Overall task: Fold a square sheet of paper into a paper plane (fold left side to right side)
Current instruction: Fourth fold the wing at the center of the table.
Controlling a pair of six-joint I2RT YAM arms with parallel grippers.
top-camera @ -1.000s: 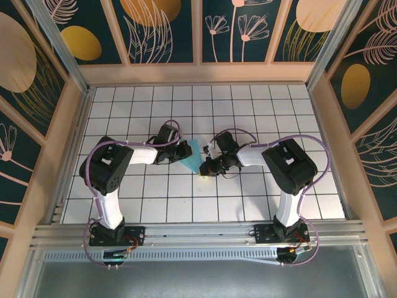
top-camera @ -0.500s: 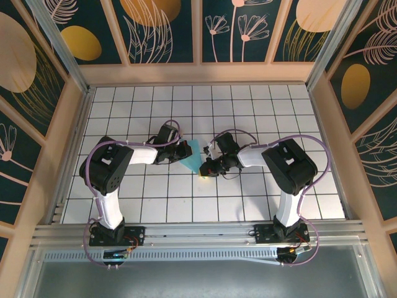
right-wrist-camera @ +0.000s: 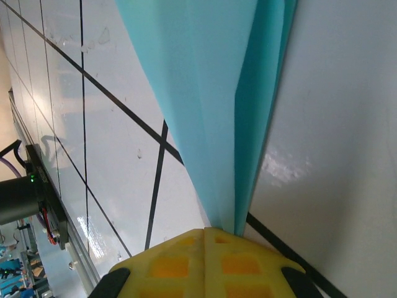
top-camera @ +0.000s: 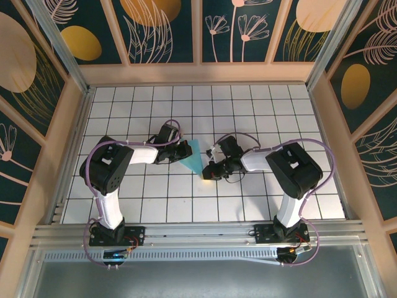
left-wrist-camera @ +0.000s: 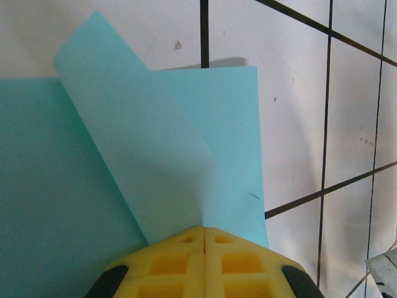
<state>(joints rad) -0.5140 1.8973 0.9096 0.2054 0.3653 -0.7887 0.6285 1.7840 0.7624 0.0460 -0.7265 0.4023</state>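
Note:
The light-blue paper [top-camera: 195, 156] lies on the white grid floor [top-camera: 248, 112] between the arms, folded to a narrow wedge pointing toward the near side. In the left wrist view the paper [left-wrist-camera: 74, 186] has a flap [left-wrist-camera: 142, 143] folded over it. My left gripper [top-camera: 184, 152] is shut, its yellow fingertips [left-wrist-camera: 180, 248] together at the flap's lower end on the paper's left edge. My right gripper [top-camera: 207, 173] is shut too, its fingertips [right-wrist-camera: 180, 251] meeting at the narrow point of the paper [right-wrist-camera: 211, 93]. Whether either one pinches the paper is unclear.
Wooden walls [top-camera: 68, 124] with dark floral panels enclose the grid floor on three sides. A metal rail [top-camera: 198, 233] carries both arm bases along the near edge. Cables loop over each arm.
The right gripper has slid a little toward the near side along the paper to its point, and that arm's elbow swung right. The left arm stays put.

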